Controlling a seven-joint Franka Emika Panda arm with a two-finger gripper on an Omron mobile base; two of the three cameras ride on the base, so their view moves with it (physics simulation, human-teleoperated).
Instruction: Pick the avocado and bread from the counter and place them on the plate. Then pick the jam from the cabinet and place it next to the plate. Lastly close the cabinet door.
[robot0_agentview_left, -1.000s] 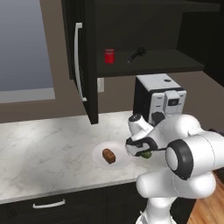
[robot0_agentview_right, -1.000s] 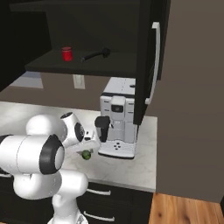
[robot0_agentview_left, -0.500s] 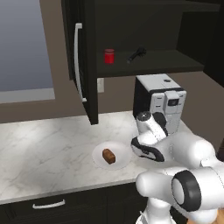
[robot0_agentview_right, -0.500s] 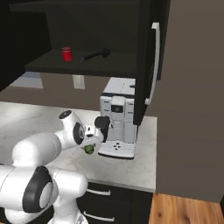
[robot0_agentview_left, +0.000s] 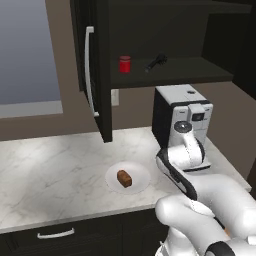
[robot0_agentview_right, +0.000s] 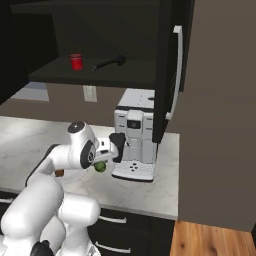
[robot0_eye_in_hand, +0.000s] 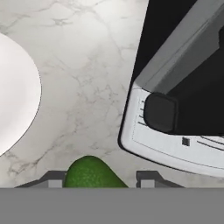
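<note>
Gripper (robot0_agentview_right: 106, 161) was clamped on the avocado (robot0_eye_in_hand: 92, 174), lifted above the counter (robot0_agentview_left: 55, 170) between the plate (robot0_agentview_left: 140, 173) and the coffee machine (robot0_agentview_right: 134, 141). Bread (robot0_agentview_left: 124, 178) lay on the plate. Jam (robot0_agentview_left: 124, 64) stood in the cabinet (robot0_agentview_left: 170, 75) above the plate.

A home kitchen: a marble-look tabletop (robot0_agentview_left: 55, 165) over dark drawers (robot0_agentview_left: 55, 234), a black-brown wall cabinet (robot0_agentview_left: 165, 40) with an open door (robot0_agentview_left: 92, 70), a coffee machine (robot0_agentview_left: 182, 117), and a wall outlet (robot0_agentview_right: 90, 93).
</note>
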